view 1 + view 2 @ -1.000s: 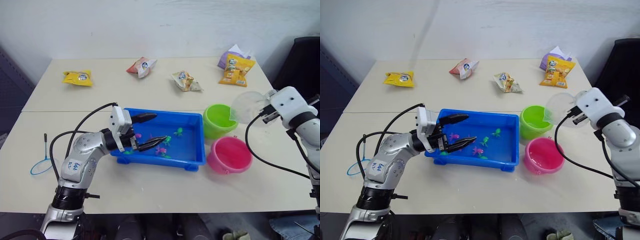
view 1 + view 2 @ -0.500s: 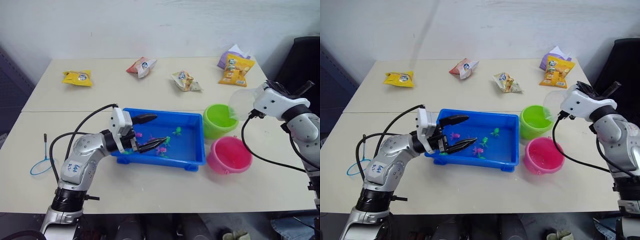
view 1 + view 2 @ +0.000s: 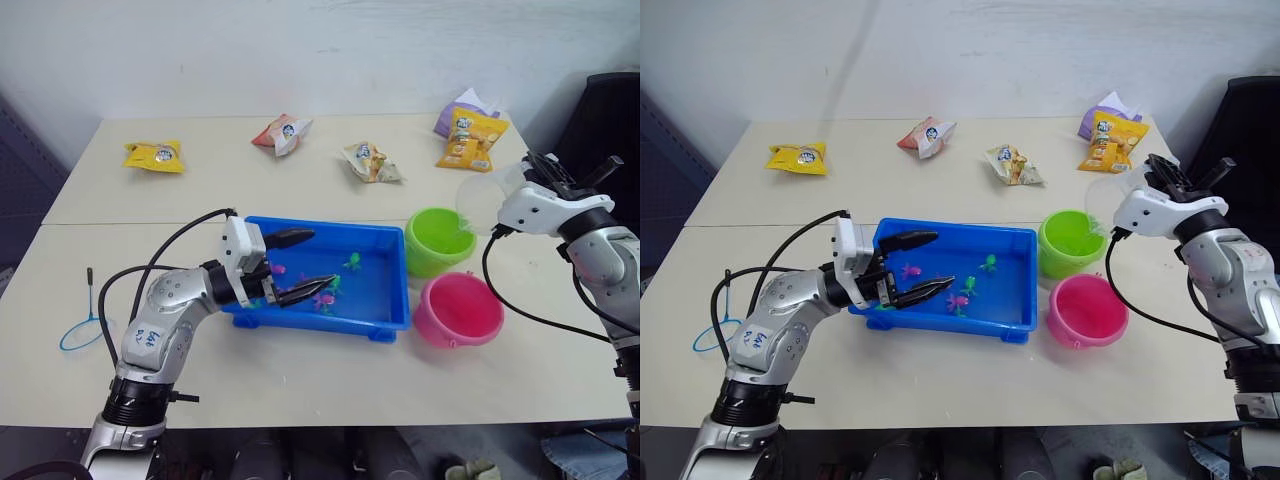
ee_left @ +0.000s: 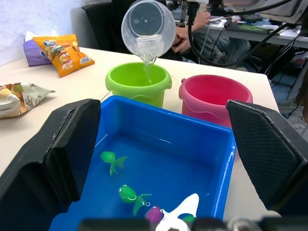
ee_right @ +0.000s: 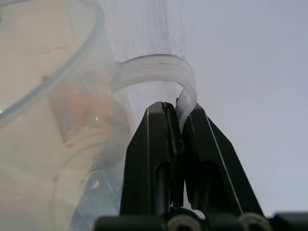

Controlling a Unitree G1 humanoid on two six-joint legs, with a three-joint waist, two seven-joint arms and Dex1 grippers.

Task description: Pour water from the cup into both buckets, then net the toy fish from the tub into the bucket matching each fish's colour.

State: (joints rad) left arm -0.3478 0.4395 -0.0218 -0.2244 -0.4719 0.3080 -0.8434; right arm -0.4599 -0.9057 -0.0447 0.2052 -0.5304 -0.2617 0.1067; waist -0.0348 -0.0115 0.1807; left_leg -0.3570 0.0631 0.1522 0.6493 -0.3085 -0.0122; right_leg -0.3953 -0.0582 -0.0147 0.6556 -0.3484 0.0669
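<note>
My right gripper (image 5: 179,120) is shut on the handle of the clear cup (image 3: 484,205), which is tipped over the lime green bucket (image 3: 440,239); water streams from the cup's lip (image 4: 147,58) into it. The pink bucket (image 3: 460,309) stands just in front of the green one. My left gripper (image 3: 300,262) hangs open over the left end of the blue tub (image 3: 385,296). Several small pink and green toy fish (image 4: 130,194) lie in the tub. The net (image 3: 84,328) lies on the table at the far left, its blue hoop toward the front edge.
Snack packets lie along the back of the table: yellow (image 3: 154,155), red-white (image 3: 281,132), pale (image 3: 369,160) and orange over purple (image 3: 469,136). A black chair (image 3: 605,120) stands at the right edge. A person's hand (image 4: 183,41) shows behind the cup.
My right wrist has rotated and drawn closer to the green bucket, tipping the cup further. The left gripper has stayed put over the tub.
</note>
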